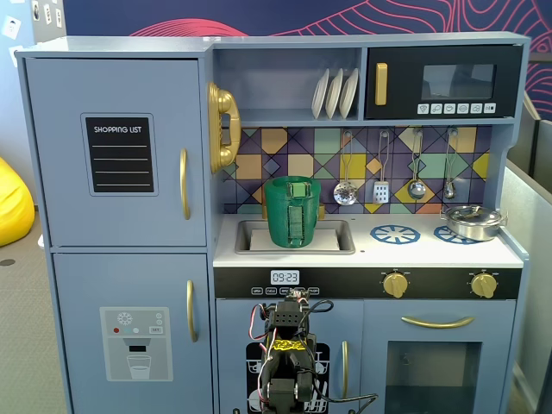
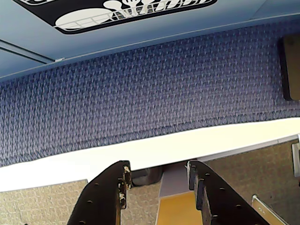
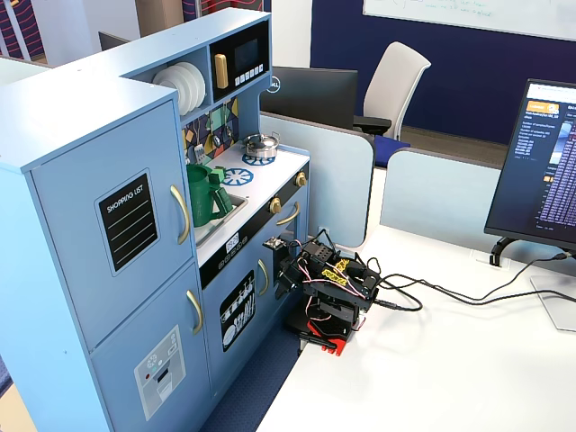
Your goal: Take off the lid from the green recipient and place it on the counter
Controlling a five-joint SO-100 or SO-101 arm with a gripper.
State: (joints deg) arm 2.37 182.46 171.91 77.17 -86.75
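The green recipient (image 1: 292,214) stands upright in the sink recess of the counter (image 1: 431,252); it also shows in the other fixed view (image 3: 202,194). The lid (image 1: 292,180) lies on its top, seen edge-on as a lighter green band; its knob is not clear. My arm (image 1: 285,362) is folded low in front of the kitchen's lower doors, well below the counter, and shows in the other fixed view too (image 3: 329,288). In the wrist view my gripper (image 2: 157,168) is open and empty, pointing down past the white table edge at the blue carpet.
A silver metal pot (image 1: 473,222) sits on the right burner ring, with a free burner ring (image 1: 395,234) to its left. Utensils hang on the back wall above the counter. A monitor (image 3: 540,171) and cables lie on the white table right of the arm.
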